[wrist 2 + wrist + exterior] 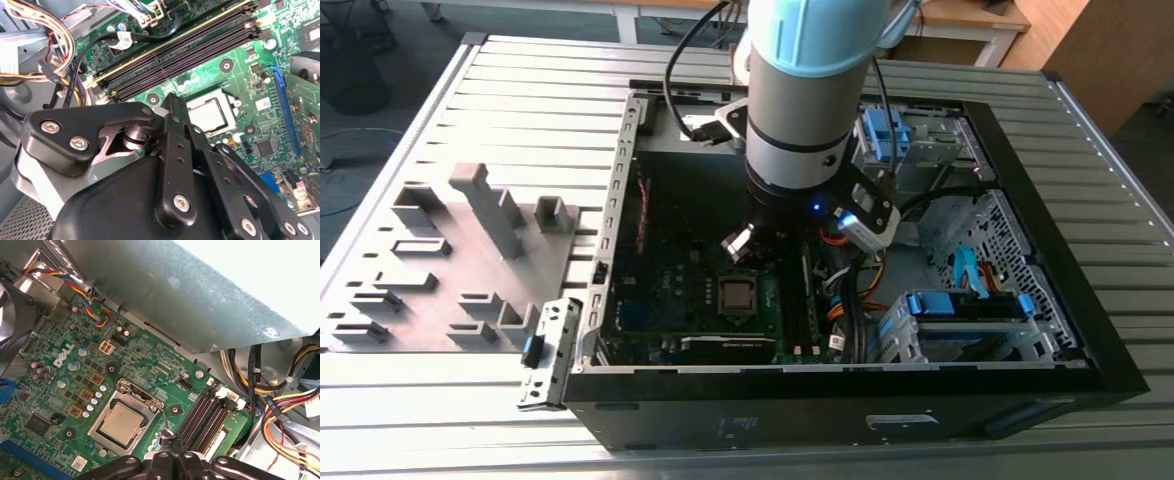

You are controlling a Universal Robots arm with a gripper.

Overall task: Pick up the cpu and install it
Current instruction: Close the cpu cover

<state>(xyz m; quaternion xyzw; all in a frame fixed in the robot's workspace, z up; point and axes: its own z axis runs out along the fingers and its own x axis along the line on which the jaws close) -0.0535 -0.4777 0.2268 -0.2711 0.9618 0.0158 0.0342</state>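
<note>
The cpu [122, 422] lies flat in its socket on the green board [150, 365], silver top up, with a metal frame [145, 396] around its edges. In the exterior view it is the small pale square [738, 294] near the middle of the open black case [1067, 330], which rests on the ribbed table [520, 90].

The arm [807, 90] reaches down into the case. Its jaws are together and hold nothing. They hang over the board just beside the socket, between it and the memory slots [202, 415]. Whether the tips touch the board cannot be told.

Large white lettering [64, 356] is printed on the board, and a white sticker [80, 463] sits near its edge. In the second wrist view there is a small white label [262, 104] beside the socket and a white tag [120, 40] on a black cable.

There are four long dark memory slots, side by side, one long blue slot [285, 110], and three copper-coloured square parts [85, 395] in a row next to the socket. Bundles of yellow, red and black wires [285, 405] crowd the case wall beyond the memory slots.

On the exterior view's left, a grey tray [454, 260] of blocks lies on the table just beside the case.
</note>
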